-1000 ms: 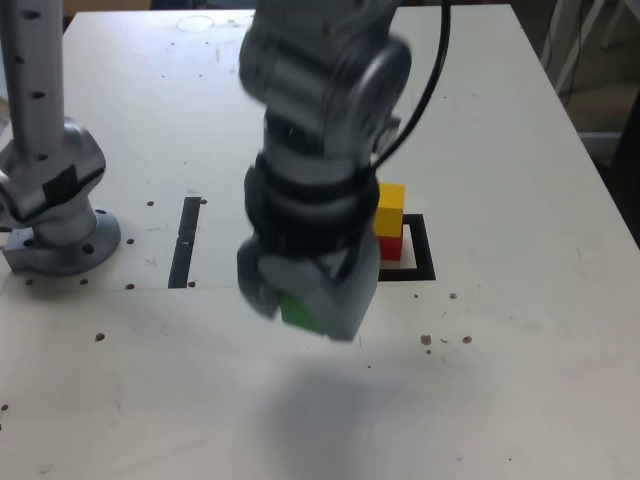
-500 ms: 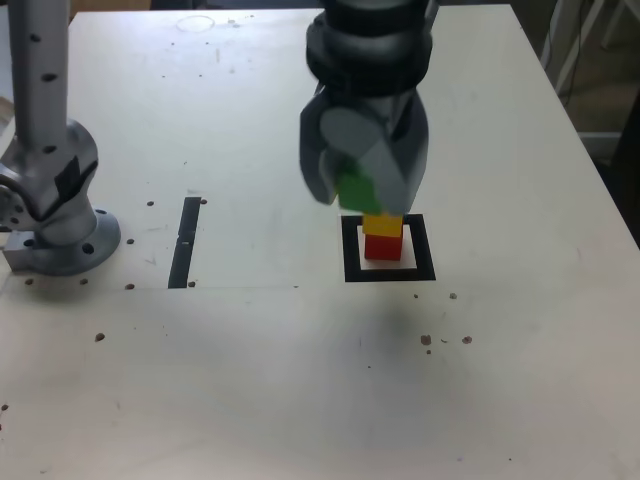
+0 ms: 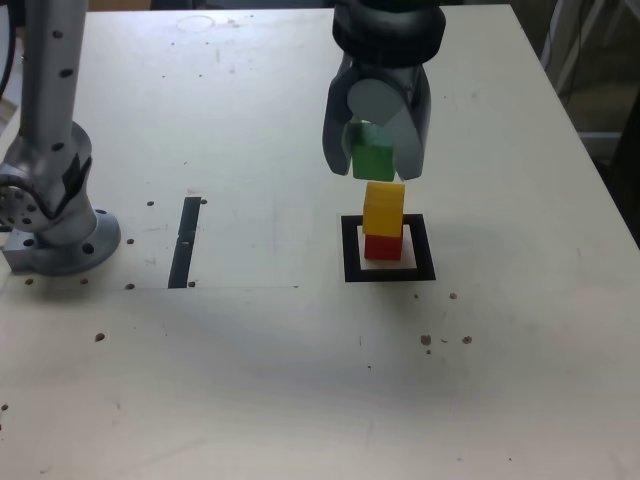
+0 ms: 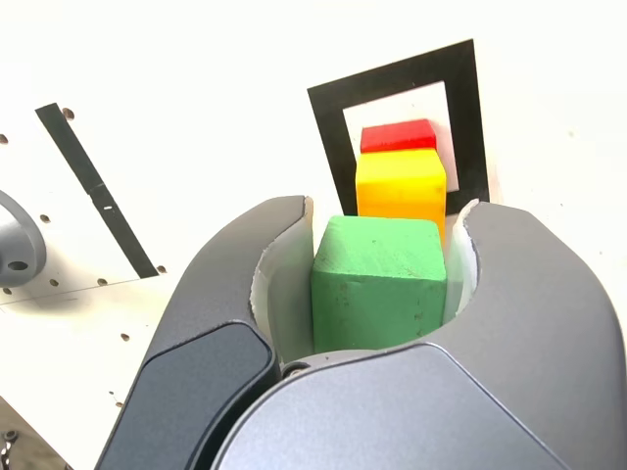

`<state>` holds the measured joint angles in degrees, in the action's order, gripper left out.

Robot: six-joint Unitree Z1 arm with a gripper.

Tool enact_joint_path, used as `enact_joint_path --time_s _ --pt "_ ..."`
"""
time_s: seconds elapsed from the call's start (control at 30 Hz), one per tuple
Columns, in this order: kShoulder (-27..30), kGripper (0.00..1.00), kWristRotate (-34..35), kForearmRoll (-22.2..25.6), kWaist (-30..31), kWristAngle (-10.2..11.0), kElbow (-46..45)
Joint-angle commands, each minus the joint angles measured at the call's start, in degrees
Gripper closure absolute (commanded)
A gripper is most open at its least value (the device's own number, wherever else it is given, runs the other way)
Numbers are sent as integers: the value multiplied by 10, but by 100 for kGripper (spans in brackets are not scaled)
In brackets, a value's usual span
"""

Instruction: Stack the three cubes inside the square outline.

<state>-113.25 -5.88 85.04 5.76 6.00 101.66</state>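
Our gripper [image 3: 377, 160], jaws clamped on the green cube [image 3: 373, 160], hangs above the yellow cube [image 3: 384, 208], which sits on the red cube [image 3: 381, 245] inside the square outline [image 3: 352, 248]. The stack lies just below us and slightly toward the exterior view's right.

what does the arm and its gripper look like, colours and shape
The arm is dark grey with ribbed round joint housings; a lighter silver-grey column on a round bolted base stands at the exterior view's left. The gripper has two broad, curved dark grey jaws with pale inner linings, and a light grey disc shows between them. No markings are readable.
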Motion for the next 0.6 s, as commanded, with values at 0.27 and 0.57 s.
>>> enact_joint_path --time_s 0.27,0.57 --pt "-34 72 2 1 -3 -15 16" --pt "-48 72 2 -1 -9 -13 18"
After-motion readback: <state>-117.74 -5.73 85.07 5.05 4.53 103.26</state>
